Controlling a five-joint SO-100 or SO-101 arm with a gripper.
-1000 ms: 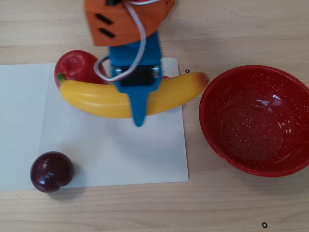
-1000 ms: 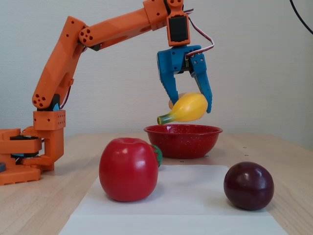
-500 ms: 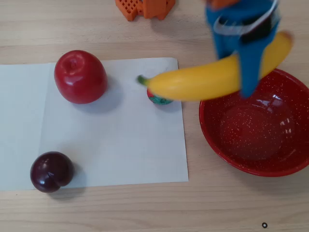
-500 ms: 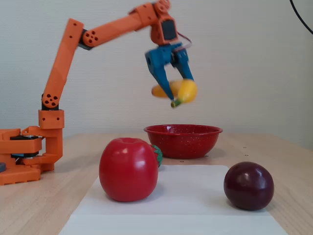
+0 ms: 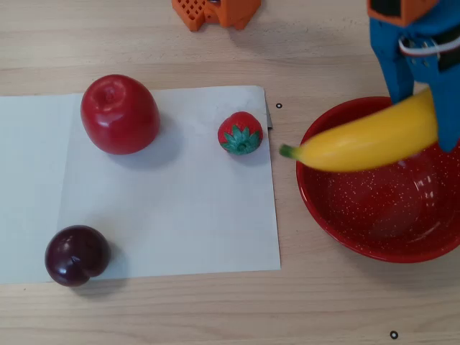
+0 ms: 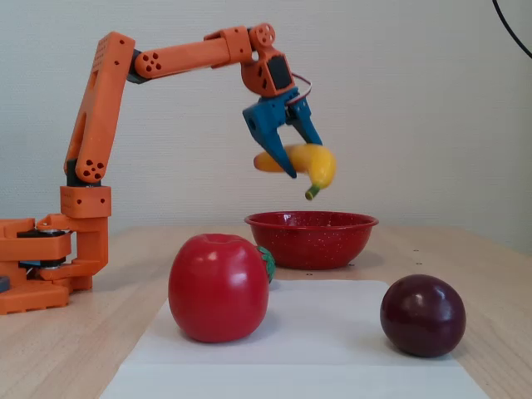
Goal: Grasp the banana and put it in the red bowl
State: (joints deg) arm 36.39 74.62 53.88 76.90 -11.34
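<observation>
Blue fingers (image 6: 273, 137) of the gripper (image 6: 304, 158) clamp the banana (image 6: 312, 163), holding it in the air above the red bowl (image 6: 311, 237); seen from overhead, its green stem pokes past the bowl's left rim toward the strawberry (image 5: 241, 133)

Light wood-grain counter (image 5: 144, 43) w/ pale seams, white paper sheet (image 5: 172, 215) laid flat on it. Plain off-white wall (image 6: 416, 100) behind; black cable (image 6: 511, 25) at top right corner. Soft, even light.
</observation>
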